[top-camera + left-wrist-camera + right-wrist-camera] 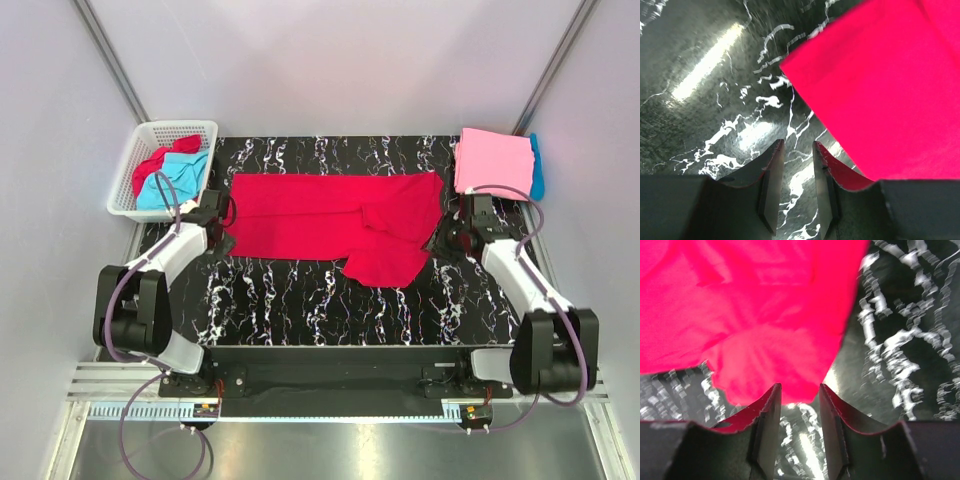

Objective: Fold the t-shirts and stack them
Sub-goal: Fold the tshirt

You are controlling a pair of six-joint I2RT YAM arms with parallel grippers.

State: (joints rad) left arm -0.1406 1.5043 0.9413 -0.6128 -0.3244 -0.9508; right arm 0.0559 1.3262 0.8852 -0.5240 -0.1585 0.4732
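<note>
Well, biggest first: the black white-veined marble-look table (300, 300), and spread flat across its far half is the crimson red cloth t-shirt (330, 225). It lies lengthways from left to right, with a flap of cloth doubled over and hanging down toward the near side at the right end. Over in the far left corner stands the white plastic lattice basket (128, 172), with a bunched red shirt (158, 162) and a bunched turquoise shirt (178, 182) inside. Far right corner: the pink cloth t-shirt (493, 160), folded into a neat square, sits on top of a turquoise blue cloth t-shirt (538, 165) (only a strip of that one peeks out at the right edge).

Now the arms. The left gripper (796, 150) sits low at the red shirt's left edge with its jaws a narrow gap apart. Bare table shows between them, and the shirt's corner lies just ahead and to the right. The right gripper (799, 392) is at the shirt's right end, jaws somewhat wider apart and nothing pinched. The cloth's edge lies right at its fingertips (771, 395), and whether it touches them I can't tell.
</note>
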